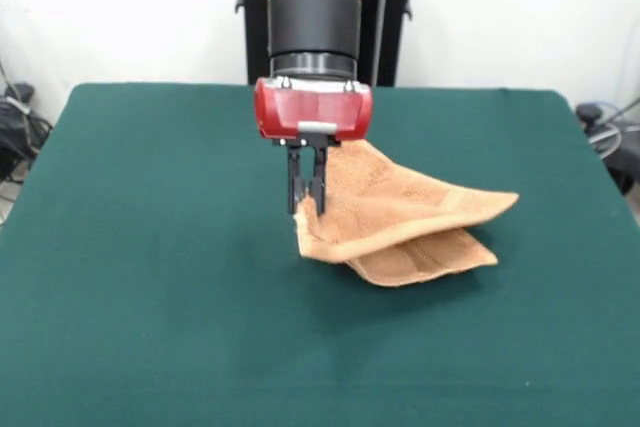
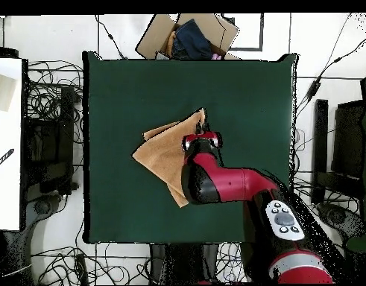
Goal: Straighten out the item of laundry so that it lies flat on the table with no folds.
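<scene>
Front view first. Red and black arm [image 1: 305, 7] down from above, black gripper [image 1: 307, 202] hanging below the red wrist block. Fingers [image 1: 296, 182] drawn close together, clamped on the left edge of the towel [image 1: 400, 217], pinching a raised bit of cloth. Orange-tan towel not flat: folded over on itself, upper layer lifted at the gripper and sloping down to the right, ending in a pointed corner at far right. Lower layer peeking out underneath, toward the near side, with a second corner just below the first. Rolled, thick fold along the near left edge, right under the fingertips. Woven band faintly visible on the upper layer near the wrist block. Towel resting on the dark green table [image 1: 150, 297], slightly right of centre, well apart from every edge.

Over to the overhead view. Arm [image 2: 230, 182] reaching in from the bottom right, wrist covering part of the towel [image 2: 159, 156]. Gripper [image 2: 203, 136] just past the red wrist, at the towel's corner nearest the table's middle; fingers hard to tell apart here. Towel spread as an uneven, angular patch to the left of the wrist, one layer offset over another along the upper edge. Green table [image 2: 253, 89] around it on all sides. Beyond the far edge, a cardboard box [image 2: 187, 33] with dark cloth inside, on the floor.
</scene>
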